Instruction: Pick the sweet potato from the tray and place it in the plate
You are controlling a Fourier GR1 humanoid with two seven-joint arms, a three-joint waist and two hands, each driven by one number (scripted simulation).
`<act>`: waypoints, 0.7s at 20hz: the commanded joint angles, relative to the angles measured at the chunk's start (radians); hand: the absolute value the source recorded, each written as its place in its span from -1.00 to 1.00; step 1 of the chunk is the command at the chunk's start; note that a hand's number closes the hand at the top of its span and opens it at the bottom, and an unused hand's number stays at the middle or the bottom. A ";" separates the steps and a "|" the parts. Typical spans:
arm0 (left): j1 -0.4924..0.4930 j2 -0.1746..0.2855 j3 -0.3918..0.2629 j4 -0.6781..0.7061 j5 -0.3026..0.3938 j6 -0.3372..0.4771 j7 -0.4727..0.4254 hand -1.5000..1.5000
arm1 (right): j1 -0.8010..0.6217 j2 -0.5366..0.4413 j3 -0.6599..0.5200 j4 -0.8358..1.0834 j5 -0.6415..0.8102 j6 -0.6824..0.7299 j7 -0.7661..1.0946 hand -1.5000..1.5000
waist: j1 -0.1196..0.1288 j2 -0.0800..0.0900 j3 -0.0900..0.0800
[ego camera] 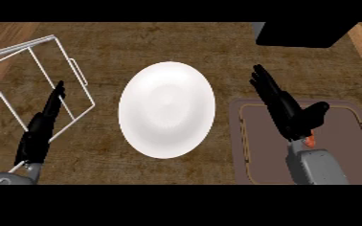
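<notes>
Orange is all I can see of the sweet potato (pixel 310 138): a small sliver at the heel of the right robot hand (pixel 283 107), over the grey-brown tray (pixel 263 154) on the right side of the wooden worktop (pixel 141 43). The palm hides the rest of it. That robot hand is spread, with its fingers straight and pointing up and to the left and its thumb held out to the side, so nothing is pinched. I read this as the reaching step, with the grasp not yet made.

The white plate (pixel 167 109) sits in the middle of the worktop, just left of the tray, with nothing on it. The left robot hand (pixel 41 127) rests by the left edge, fingers straight, over a white wire rack (pixel 83 83).

Next I would want the fingers and thumb brought round the sweet potato. From here I cannot tell whether the palm is centred on it, so I may need to draw back toward the wrist first. After that it is a lift and a short carry left to the plate.
</notes>
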 commanded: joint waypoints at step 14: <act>0.032 -0.266 0.236 0.103 -0.026 -0.332 -0.082 0.00 | 0.022 0.013 -0.009 0.007 0.266 -0.287 -0.197 -1.00 | -0.068 -0.009 0.004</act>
